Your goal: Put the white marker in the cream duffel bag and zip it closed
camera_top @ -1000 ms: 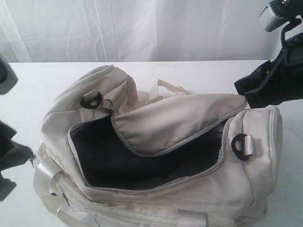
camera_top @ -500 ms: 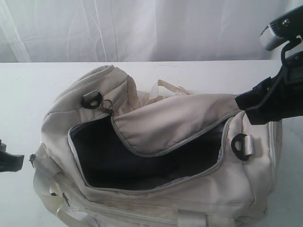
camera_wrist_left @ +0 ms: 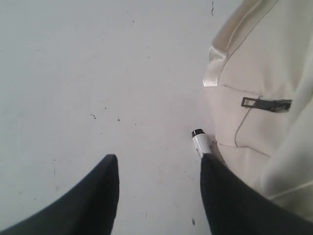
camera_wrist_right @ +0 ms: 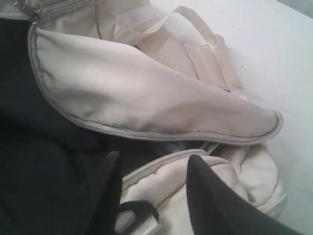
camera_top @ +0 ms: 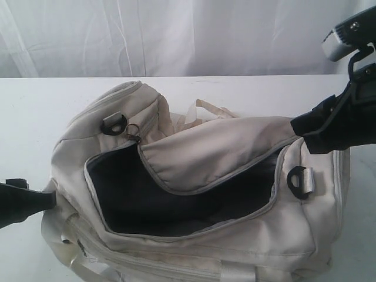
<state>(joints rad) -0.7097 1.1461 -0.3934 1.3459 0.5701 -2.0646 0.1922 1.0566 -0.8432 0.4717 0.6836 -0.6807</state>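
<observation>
We see the black left gripper (camera_wrist_left: pixel 159 164) low at the left end of the bag. Its fingers (camera_wrist_left: pixel 105 196) are apart, with only the bare white tabletop (camera_wrist_left: pixel 73 73) between them.

The white marker (camera_wrist_left: pixel 199 143), a slim white-barrelled pen with a black end, lies flat on the tabletop. It is outside the bag, just beside the bag's lower edge and right at the tip of one left finger, which hides its far part. We don't see it in the exterior view.

The large soft cream duffel bag (camera_top: pixel 276 235) fills the middle and is unzipped. Its curved cream flap (camera_top: pixel 217 153) is folded back over the top, exposing dark lining (camera_top: pixel 147 200). A grey metal zipper pull (camera_wrist_left: pixel 266 103) lies flat on the side panel, and a black strap ring (camera_top: pixel 299 179) sits at the right end.

The black right gripper (camera_wrist_right: pixel 151 164) is at the bag's right end, by the flap's tip. Its fingers (camera_wrist_right: pixel 210 196) are apart and straddle the zipper rim, one over the lining and one over the cream end panel. We see no clamping.
</observation>
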